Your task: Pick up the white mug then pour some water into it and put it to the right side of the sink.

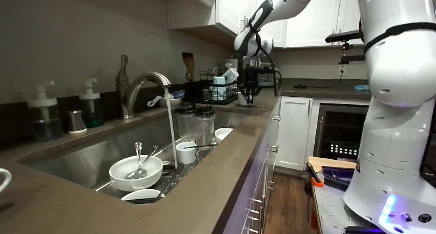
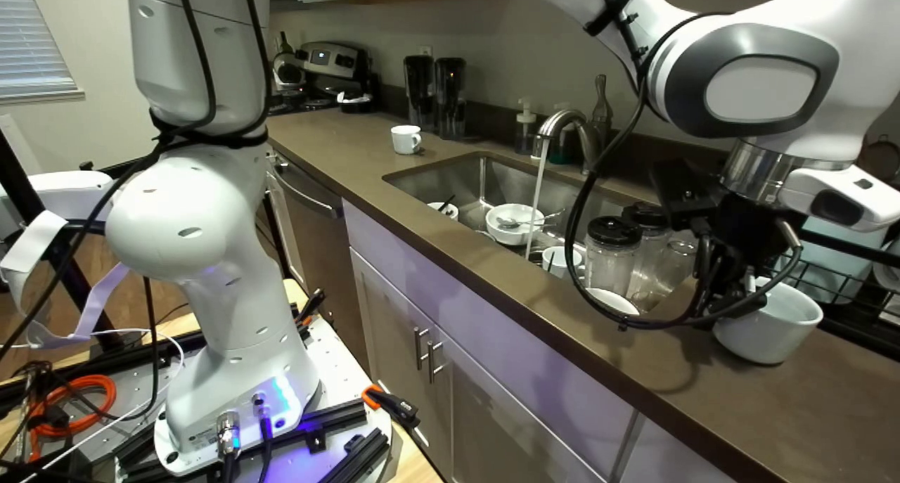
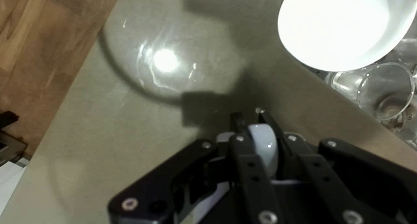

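Note:
The white mug (image 2: 770, 332) is at the counter beside the sink's end near the dish rack, slightly tilted; whether its base touches the counter I cannot tell. Its handle (image 3: 265, 145) is pinched between my gripper's (image 3: 252, 119) fingers in the wrist view, which hides most of the body. In an exterior view the mug (image 1: 242, 99) shows partly behind the gripper (image 1: 250, 95). What it holds is not visible. The long steel sink (image 1: 85, 169) lies in the brown counter, with water (image 1: 171, 128) running from the arched faucet (image 1: 150, 79).
In the sink are clear jars (image 1: 204, 126) with black lids, a bowl with spoons (image 1: 136, 174) and another white cup (image 1: 186, 154). A black dish rack (image 1: 201, 96) stands close behind the mug. A smaller white cup (image 2: 406, 140) sits at the sink's far end.

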You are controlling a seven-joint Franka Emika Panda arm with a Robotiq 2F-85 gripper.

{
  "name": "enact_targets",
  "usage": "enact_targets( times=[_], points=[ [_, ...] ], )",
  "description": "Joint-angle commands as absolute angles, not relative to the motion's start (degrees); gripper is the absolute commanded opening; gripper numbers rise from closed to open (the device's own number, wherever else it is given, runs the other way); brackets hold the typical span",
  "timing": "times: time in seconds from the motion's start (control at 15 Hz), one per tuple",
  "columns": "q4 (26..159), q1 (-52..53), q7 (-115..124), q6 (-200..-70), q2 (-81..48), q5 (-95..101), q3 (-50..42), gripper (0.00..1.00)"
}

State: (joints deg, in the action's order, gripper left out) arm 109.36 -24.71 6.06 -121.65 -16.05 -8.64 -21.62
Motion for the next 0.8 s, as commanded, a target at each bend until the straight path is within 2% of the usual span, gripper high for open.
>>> enact_targets(
  times=[0.0,0.4,0.47,0.53,0.6,0.67,0.73],
  points=[
    [107.4,-25.0,6.9,-120.5,-18.1,-10.4,-21.0,0.12],
    [106.7,-25.1,6.8,-120.1,-18.6,-10.8,-20.7,0.19],
    [106.7,-25.0,6.8,-120.0,-18.8,-10.9,-20.6,0.23],
    [106.6,-25.1,6.8,-119.9,-19.1,-10.9,-20.5,0.23],
    [106.6,-25.1,6.7,-119.8,-19.3,-11.0,-20.4,0.3],
    [106.6,-25.1,6.5,-119.5,-19.5,-11.1,-20.3,0.29],
    [106.8,-25.1,6.4,-119.4,-19.4,-11.1,-20.2,0.35]
  ],
)
